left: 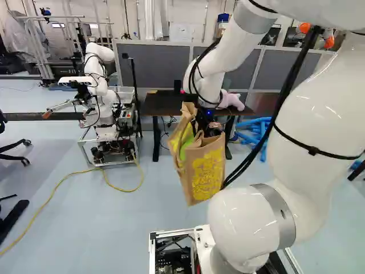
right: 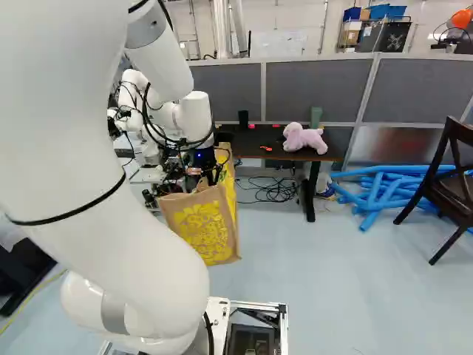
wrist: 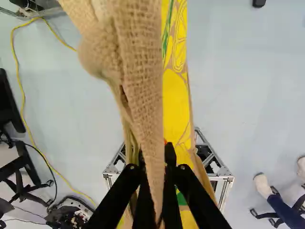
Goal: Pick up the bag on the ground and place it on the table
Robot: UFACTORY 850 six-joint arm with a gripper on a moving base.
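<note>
On the near side of the table (right: 251, 145), we have the bag (left: 205, 171) hanging upright but a little tilted, its bottom seemingly off the floor. Our gripper (wrist: 155, 151) is closed on it: one narrow fold of cloth is pinched between the two fingers, with the rest falling loose on both sides. We judge the pick-up done and the carry to the table under way.

The likeliest trouble, as we see it, is height. The bag hangs well down from our grip, and its bottom looks lower than the tabletop. If we went forward like this, its side would probably catch the table's front edge, and the drag could swing the bag or pull the fold free. We should lift until the bottom clears that edge, then move in.

The thin pinch is the second worry. If there is weight inside, soft cloth could slip or let the bag twist, so we would want slow, even motion on the way to the table.

Then there is the landing. The toy (right: 303, 138) sits on the table, right of its middle, and a swinging bag could knock it off, so we would aim left of it. Set too near the table's front edge, or let go before its base is supported, the bag might slump and topple off.
</note>
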